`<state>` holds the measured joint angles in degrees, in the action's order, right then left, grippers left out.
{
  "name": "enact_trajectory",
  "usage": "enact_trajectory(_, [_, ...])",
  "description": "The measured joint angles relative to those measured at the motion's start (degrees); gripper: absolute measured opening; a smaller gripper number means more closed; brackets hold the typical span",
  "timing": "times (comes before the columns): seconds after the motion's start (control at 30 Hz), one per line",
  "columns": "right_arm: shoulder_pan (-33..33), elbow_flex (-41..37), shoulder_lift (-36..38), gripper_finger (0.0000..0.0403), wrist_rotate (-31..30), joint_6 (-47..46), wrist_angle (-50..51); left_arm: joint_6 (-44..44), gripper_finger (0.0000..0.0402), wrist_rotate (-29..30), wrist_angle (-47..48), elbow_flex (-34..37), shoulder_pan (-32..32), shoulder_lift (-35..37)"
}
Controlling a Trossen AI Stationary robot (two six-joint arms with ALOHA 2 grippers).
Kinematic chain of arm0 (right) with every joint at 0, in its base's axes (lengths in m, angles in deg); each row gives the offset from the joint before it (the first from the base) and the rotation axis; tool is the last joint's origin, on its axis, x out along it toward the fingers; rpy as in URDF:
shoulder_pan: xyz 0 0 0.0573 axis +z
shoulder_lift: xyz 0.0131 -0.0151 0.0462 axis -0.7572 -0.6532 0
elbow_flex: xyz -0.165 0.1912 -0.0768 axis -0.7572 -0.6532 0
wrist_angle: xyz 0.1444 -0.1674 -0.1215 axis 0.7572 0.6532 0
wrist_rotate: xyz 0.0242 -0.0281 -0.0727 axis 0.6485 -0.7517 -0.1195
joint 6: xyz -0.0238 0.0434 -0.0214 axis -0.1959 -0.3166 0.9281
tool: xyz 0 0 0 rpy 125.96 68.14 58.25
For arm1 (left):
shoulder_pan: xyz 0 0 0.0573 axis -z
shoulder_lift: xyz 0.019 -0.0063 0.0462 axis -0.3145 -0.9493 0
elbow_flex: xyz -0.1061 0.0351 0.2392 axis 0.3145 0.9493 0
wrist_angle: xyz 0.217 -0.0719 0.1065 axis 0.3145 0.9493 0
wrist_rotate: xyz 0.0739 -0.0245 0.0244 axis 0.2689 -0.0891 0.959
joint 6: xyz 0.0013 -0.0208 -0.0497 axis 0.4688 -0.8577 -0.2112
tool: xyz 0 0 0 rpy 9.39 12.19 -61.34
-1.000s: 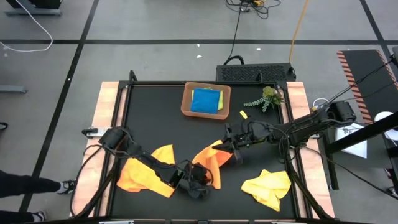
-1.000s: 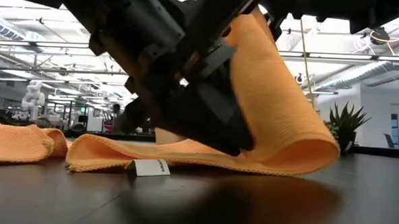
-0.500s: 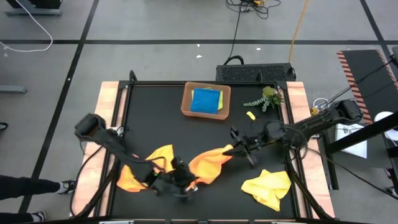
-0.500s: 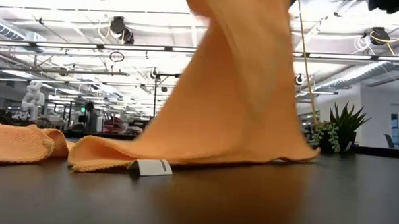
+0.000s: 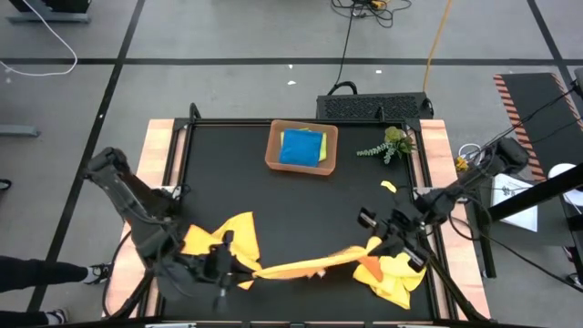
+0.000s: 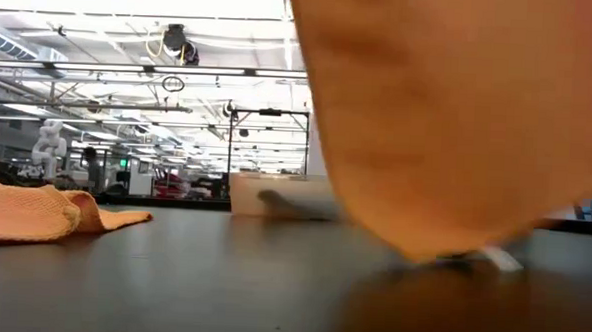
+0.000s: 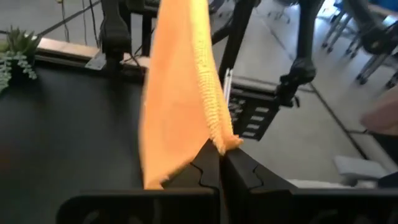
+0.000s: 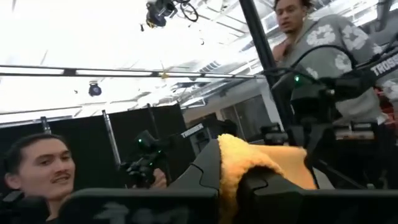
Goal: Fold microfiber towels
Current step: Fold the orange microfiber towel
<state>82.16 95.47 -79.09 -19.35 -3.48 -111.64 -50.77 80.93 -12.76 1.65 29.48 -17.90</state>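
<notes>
from above, the orange towel (image 5: 305,265) is stretched into a long sagging band over the near part of the desk (image 5: 273,200), between the left gripper (image 5: 221,265) and the right gripper (image 5: 390,239). a second orange towel (image 5: 219,239) lies crumpled by the left gripper, a yellow towel (image 5: 396,278) is bunched under the band's right end, and a folded blue towel (image 5: 301,148) sits in the tray (image 5: 274,150) at the far edge.

at desk height, the hanging cloth (image 6: 458,123) fills the right side, its lowest fold close to the desk; the crumpled towel (image 6: 34,211) rests at the left.

the left wrist camera shows that arm's fingers (image 7: 205,168) closed on a hemmed corner (image 7: 221,137).

the right wrist camera shows its fingers (image 8: 208,165) pinched on a bunched edge (image 8: 239,158); two people stand behind.

the cloth looks light, limp and grippy, so it should drape rather than hold shape; hems and corners seem the best holds.
</notes>
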Motion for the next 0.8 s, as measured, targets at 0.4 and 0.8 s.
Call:
enact_trajectory(0.4, [0.9, 0.0, 0.0, 0.0, -8.7, -3.9, 14.6, -9.7, 0.0001, 0.8, 19.1, 0.0, -2.3, 7.8])
enact_trajectory(0.8, [-9.6, 0.0, 0.0, 0.0, -12.2, -6.9, 36.2, -18.6, 0.0001, -6.3, 37.9, 5.7, -19.6, 5.2])
